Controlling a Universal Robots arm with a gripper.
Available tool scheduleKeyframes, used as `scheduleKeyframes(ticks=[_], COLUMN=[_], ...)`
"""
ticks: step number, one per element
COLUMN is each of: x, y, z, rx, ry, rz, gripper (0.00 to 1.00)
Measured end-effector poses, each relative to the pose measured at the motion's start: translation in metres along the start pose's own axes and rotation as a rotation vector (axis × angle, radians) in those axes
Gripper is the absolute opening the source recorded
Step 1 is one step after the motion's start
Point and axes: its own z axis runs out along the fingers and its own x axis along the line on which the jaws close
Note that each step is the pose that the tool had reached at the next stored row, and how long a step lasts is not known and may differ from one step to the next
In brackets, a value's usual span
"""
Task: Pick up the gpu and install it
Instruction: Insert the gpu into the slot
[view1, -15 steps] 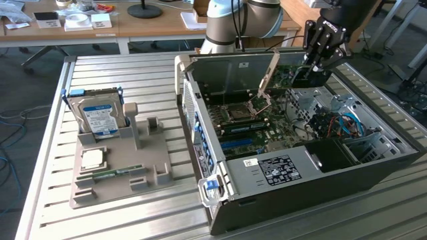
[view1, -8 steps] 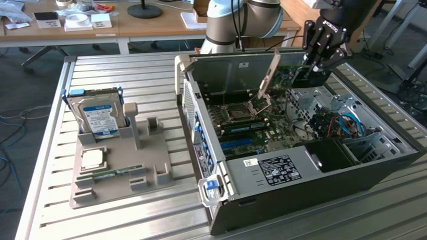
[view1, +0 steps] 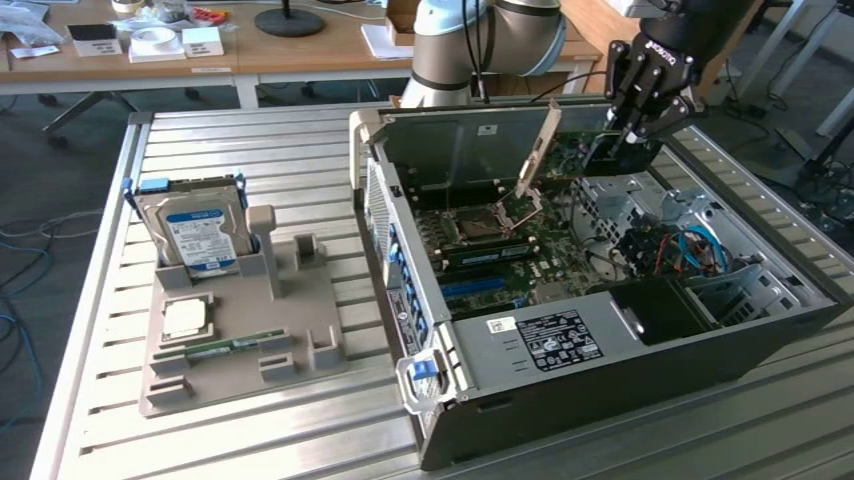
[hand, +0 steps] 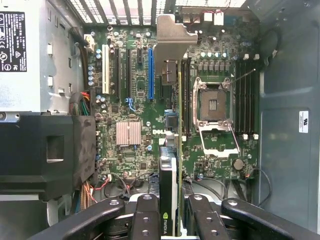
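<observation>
The gripper (view1: 635, 128) (hand: 172, 217) is pinching the gpu (view1: 598, 155) (hand: 169, 165) on edge between its 2 fingers, holding it over the motherboard (hand: 125, 95) inside the open computer case (view1: 641, 370), its pale bracket (hand: 172, 35) pointing toward the exterior view's left

Slatted metal table (view1: 240, 150) carries an open computer case (view1: 641, 390); a grey parts holder (view1: 320, 345) sits apart, nearer the opposite edge.

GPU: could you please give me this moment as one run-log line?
end effector: shut on gpu | gpu: held above motherboard in open case | seated: no
</observation>
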Motion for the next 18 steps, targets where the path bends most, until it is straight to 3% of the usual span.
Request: scheduleKeyframes(ticks=[10, 18], x=[-0.0006, -0.0027], y=[0.0007, 0.0087], z=[0.001, 0.0071], rx=[-0.0021, 0.0091], ry=[0.0016, 0.0016], rz=[-0.045, -0.048], gripper=[0.27, 0.27])
